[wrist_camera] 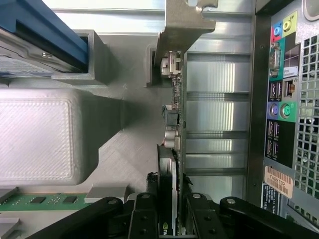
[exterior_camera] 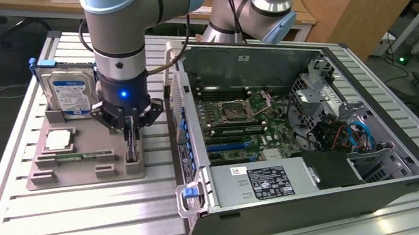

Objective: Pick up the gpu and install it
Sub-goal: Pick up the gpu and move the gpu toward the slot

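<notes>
In the exterior view, a tray [exterior_camera: 75, 178] sits on the counter [exterior_camera: 109, 217]. A case [exterior_camera: 292, 210] lies on the counter at 3 o'clock from the tray, just beside it, with a board [exterior_camera: 242, 129] inside. On the tray, the drive [exterior_camera: 68, 91] stands at 11 o'clock. The chip [exterior_camera: 59, 138] lies at 6 o'clock from the drive. The stick [exterior_camera: 85, 156] lies at 4 o'clock from the chip. The gpu [exterior_camera: 131, 155] stands on its edge at 3 o'clock, on the tray's side next to the case. The gripper [exterior_camera: 132, 139] is right over the gpu, one finger on each side.
</notes>
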